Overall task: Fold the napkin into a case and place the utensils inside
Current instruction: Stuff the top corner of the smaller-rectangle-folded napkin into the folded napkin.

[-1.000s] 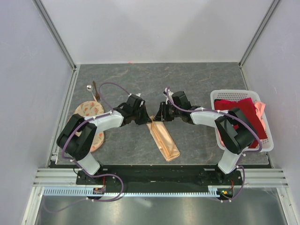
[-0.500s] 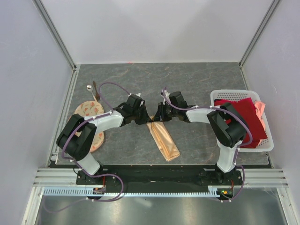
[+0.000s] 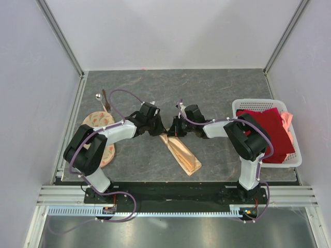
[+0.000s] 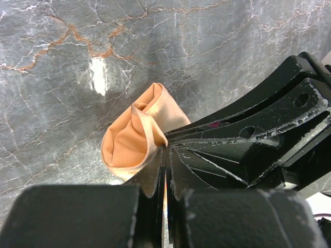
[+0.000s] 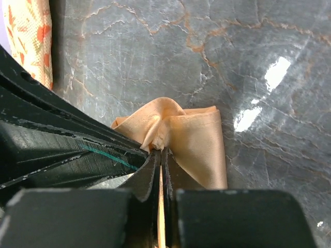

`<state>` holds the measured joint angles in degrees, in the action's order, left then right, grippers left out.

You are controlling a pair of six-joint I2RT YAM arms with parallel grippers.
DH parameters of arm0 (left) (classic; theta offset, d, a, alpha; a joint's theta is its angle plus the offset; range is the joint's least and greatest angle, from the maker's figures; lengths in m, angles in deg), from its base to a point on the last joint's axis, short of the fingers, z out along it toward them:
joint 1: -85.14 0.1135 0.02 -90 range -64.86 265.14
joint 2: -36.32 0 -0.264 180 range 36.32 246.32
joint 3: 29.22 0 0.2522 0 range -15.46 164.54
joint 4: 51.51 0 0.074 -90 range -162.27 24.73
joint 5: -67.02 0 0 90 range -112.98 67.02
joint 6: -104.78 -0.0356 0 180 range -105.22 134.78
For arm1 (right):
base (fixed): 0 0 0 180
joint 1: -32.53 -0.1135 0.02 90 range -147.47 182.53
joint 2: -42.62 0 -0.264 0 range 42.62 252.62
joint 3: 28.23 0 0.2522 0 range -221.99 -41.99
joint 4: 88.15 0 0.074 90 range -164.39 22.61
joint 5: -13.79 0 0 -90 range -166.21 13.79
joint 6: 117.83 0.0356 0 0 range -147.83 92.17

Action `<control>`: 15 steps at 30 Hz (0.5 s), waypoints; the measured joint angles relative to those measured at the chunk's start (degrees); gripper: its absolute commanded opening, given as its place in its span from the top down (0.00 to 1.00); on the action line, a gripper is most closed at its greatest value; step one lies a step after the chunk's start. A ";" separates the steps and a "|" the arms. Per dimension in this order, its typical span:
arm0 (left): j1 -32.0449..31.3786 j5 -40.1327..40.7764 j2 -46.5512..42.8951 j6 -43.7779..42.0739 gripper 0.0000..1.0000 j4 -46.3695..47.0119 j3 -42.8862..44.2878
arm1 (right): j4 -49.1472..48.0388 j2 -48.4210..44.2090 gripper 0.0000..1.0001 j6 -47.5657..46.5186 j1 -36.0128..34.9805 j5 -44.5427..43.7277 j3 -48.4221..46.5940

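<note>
Grey table (image 3: 217,88): left gripper (image 4: 166,155), right gripper (image 5: 160,153) both pinching napkin (image 3: 182,155) far end.

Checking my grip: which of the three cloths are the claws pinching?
The plain peach-orange napkin mid-table, not the red cloth in the basket or the printed round cloth.

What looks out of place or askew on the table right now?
The napkin, folded into a narrow strip, lies diagonally on the table, and its far end is bunched where the left gripper and right gripper both pinch it. The spoon and dark stick lie at the far left, outside the fold.
</note>
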<state>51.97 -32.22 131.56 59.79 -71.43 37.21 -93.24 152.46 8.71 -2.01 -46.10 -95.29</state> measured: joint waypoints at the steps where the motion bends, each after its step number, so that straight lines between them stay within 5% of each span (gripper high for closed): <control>1: 0.00 -0.04 0.09 0.02 0.98 0.00 0.00 | 0.31 0.07 0.85 0.15 0.00 -0.11 -0.09; 4: 0.00 0.33 0.13 -0.02 0.94 -0.35 0.00 | 2.36 0.90 0.72 0.04 0.00 -0.02 -1.64; 10: 0.33 0.66 -1.79 -0.35 0.68 -1.22 -1.03 | 6.88 -0.02 0.60 -2.03 0.09 -0.90 -3.04; 15: 0.31 0.74 -6.08 -0.76 0.65 -2.23 -1.88 | 11.15 -3.69 0.55 -4.15 0.00 -1.11 -3.04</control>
<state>52.28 -31.47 125.48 59.03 -73.66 35.33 -82.09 148.76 4.55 -2.01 -47.21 -98.33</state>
